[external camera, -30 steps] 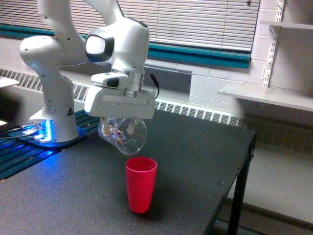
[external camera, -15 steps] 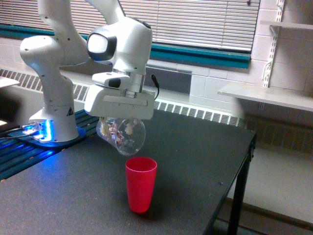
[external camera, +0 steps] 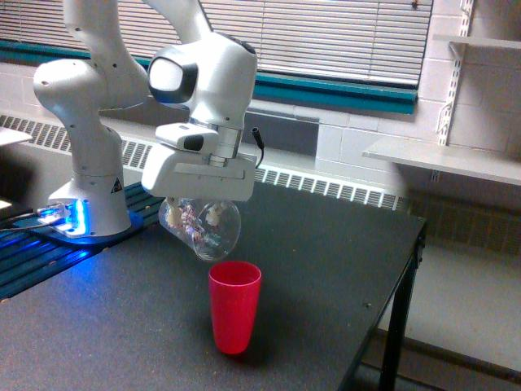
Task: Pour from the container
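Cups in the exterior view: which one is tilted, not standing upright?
The clear container, held by the gripper and tipped above the table. The red cup stands upright below it.

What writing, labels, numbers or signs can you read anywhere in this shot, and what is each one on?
No text can be read in the exterior view.
Small dark triangular mark on the robot's white base column: a sign, too small to make out.
Clear container held by the gripper: no print visible.
Red cup: plain, no label.
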You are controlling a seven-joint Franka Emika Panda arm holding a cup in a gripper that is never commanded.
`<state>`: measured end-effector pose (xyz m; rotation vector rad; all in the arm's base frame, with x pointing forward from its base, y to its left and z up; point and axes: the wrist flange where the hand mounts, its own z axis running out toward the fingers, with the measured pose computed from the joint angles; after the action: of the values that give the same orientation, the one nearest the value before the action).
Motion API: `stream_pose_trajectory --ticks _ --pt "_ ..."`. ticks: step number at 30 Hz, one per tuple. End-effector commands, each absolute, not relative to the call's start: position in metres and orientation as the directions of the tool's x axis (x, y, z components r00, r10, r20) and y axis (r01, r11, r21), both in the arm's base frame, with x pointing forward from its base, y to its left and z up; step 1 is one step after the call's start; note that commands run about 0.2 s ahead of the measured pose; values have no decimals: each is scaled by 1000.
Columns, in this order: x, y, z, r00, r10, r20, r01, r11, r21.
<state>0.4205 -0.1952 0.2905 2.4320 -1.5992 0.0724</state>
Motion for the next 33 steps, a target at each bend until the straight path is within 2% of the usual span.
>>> stream_pose_trajectory --ticks 1,33 --pt "428 -196 294 440 -883 160 -893 -413 180" --pt "437 -202 287 507 -854 118 -847 -468 251"
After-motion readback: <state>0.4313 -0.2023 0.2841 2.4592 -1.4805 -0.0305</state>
